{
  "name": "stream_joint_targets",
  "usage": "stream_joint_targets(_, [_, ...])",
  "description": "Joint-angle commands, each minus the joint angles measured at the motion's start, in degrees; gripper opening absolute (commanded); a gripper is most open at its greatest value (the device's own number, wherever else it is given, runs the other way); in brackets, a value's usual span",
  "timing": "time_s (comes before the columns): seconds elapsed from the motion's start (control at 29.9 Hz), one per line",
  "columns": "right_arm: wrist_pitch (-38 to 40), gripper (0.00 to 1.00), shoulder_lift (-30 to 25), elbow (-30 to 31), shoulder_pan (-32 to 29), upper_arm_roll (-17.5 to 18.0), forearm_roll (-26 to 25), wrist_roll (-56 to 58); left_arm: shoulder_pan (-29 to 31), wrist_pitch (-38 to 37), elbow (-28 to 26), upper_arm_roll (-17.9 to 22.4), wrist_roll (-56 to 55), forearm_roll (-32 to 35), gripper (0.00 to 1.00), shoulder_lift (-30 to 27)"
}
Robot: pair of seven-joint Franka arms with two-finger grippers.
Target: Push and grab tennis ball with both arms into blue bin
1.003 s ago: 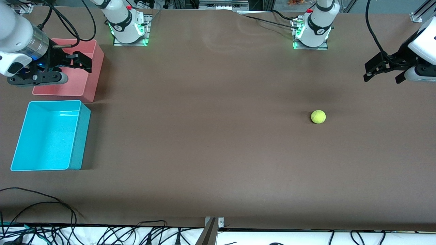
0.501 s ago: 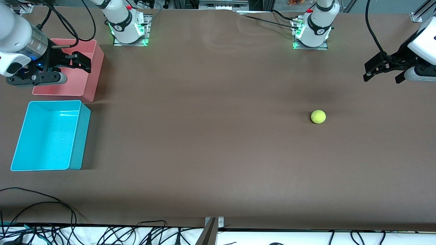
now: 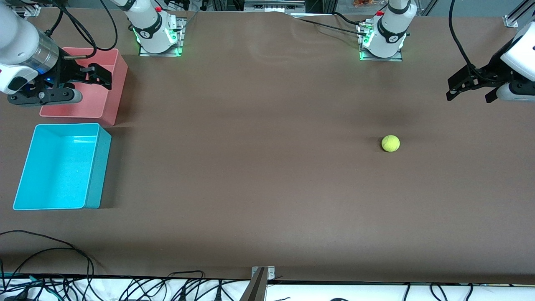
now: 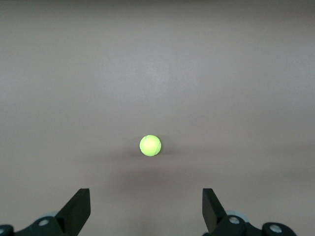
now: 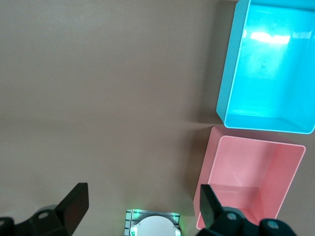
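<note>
Front view: the tennis ball (image 3: 390, 143) sits alone on bare brown table (image 3: 259, 175) at right of centre, open surface all round. The blue bin (image 3: 62, 166) lies at the left edge, the pink bin (image 3: 90, 85) just above it. The right gripper (image 3: 90, 75), fingers apart, hovers over the pink bin at upper left. The left gripper (image 3: 472, 85), fingers apart, hangs at the right edge.

Left wrist view: the ball (image 4: 150, 145) is centred above the spread fingers (image 4: 76, 211).

Right wrist view: both bins (image 5: 266, 69) (image 5: 246, 182) fill the right side.

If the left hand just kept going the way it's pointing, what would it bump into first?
Probably the ball: it sits centred ahead of the open left hand, with only bare table between. Depth is hard to judge.
</note>
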State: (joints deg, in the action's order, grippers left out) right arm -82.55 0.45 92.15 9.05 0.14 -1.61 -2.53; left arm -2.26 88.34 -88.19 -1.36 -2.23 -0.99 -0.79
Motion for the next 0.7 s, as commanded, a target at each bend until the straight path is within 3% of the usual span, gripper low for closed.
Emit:
stream_joint_targets(0.0, [1.3, 1.00, 0.2, -1.4, -0.2, 0.1, -0.7, 0.1, 0.2, -0.8, 0.3, 0.2, -0.5, -0.1, 1.00, -0.1])
stream_joint_targets(0.2, [1.3, 1.00, 0.2, -1.4, -0.2, 0.1, -0.7, 0.1, 0.1, 0.9, -4.7, 0.1, -0.1, -0.8, 1.00, -0.3])
stream_joint_targets(0.43, [1.3, 1.00, 0.2, -1.4, -0.2, 0.1, -0.6, 0.2, 0.1, 9.6, -15.9, 0.1, -0.3, 0.0, 1.00, -0.3])
stream_joint_targets(0.67, [1.3, 1.00, 0.2, -1.4, -0.2, 0.1, -0.6, 0.2, 0.5, 14.6, -18.9, 0.2, -0.1, 3.9, 1.00, -0.4])
